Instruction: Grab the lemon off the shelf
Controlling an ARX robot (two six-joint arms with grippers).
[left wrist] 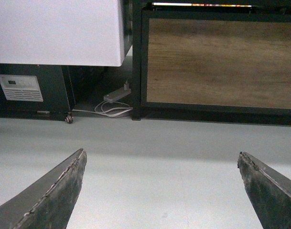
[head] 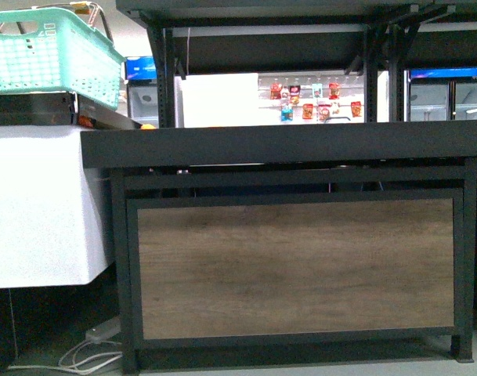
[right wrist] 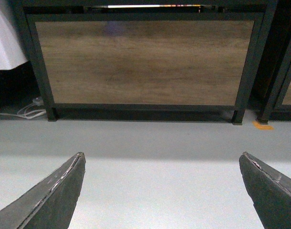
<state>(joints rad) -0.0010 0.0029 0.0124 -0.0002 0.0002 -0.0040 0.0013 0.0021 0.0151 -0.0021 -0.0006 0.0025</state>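
Front view puts the shelf [head: 285, 145] straight ahead, its wide dark tier seen edge-on, so the top surface is hidden. At the tier's left end a small orange-yellow speck [head: 147, 125] peeks over the edge. Too little shows to say whether it is the lemon.

Below the tier sits the brown wood-grain panel [head: 293, 266] in its black frame. Through the gap above the tier, bright packets [head: 312, 100] hang far behind.

Just left of the shelf stands a white cabinet [head: 42, 204], with a teal basket [head: 54, 51] above it. A power strip [head: 101, 333] and white cables lie on the floor between the two.

The left gripper [left wrist: 161, 153] and the right gripper [right wrist: 162, 155] both hang low over grey floor, well short of the shelf. Each has its fingers spread wide and grasps nothing.
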